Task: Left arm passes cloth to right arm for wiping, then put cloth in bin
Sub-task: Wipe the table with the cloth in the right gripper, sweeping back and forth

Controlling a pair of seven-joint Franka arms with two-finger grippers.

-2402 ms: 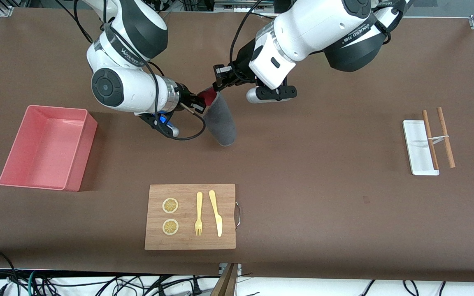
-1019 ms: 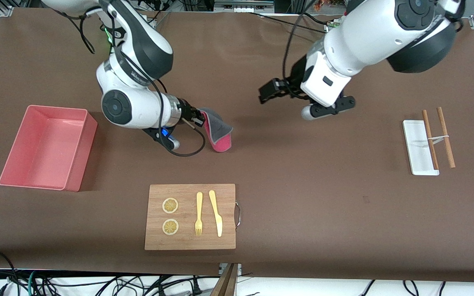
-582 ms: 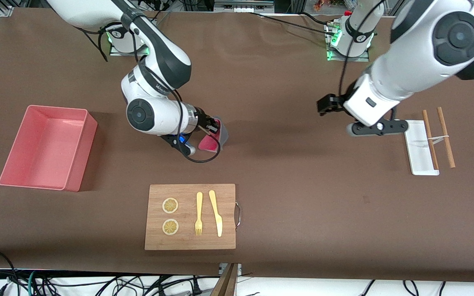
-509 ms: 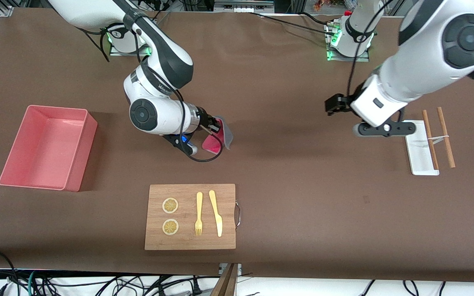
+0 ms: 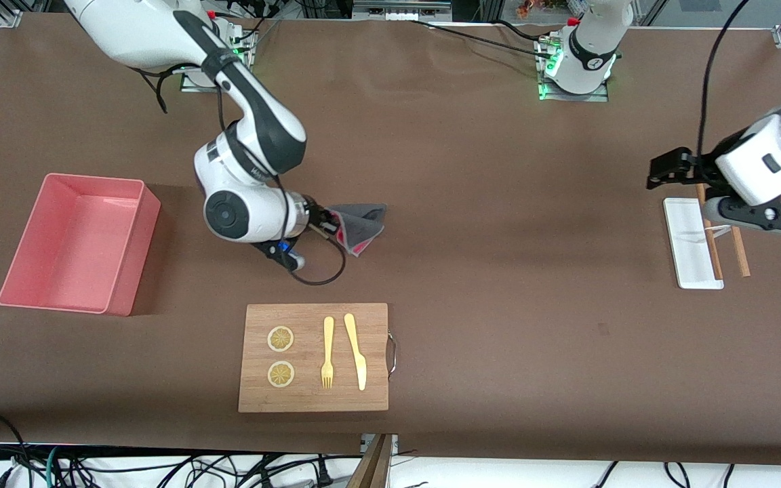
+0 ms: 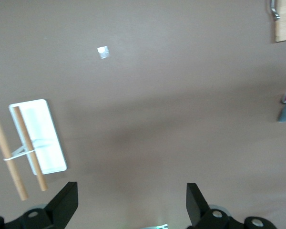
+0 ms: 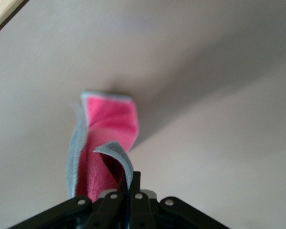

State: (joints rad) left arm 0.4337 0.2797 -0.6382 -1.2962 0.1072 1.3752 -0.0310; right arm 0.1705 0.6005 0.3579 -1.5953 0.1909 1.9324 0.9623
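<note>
My right gripper (image 5: 326, 224) is shut on one edge of the cloth (image 5: 362, 227), low over the middle of the table. The cloth shows dark grey on top with crimson-pink underneath. In the right wrist view the cloth (image 7: 105, 138) hangs folded from the shut right gripper (image 7: 128, 183), and its free end meets the brown table. The salmon-pink bin (image 5: 134, 261) stands toward the right arm's end of the table with nothing in it. My left gripper (image 5: 656, 173) is open and holds nothing, up over the table beside the white tray; its left gripper (image 6: 131, 205) fingers stand wide apart.
A wooden cutting board (image 5: 313, 400) with two lemon slices, a fork and a knife lies nearer the front camera than the cloth. A flat white tray (image 5: 687, 264) with two tied wooden sticks (image 5: 736, 234) sits at the left arm's end; the tray (image 6: 38, 136) also shows below the left wrist.
The left gripper let go of the cloth and drew away to the white tray's end of the table. The right gripper kept the cloth and brought it down to the table.
</note>
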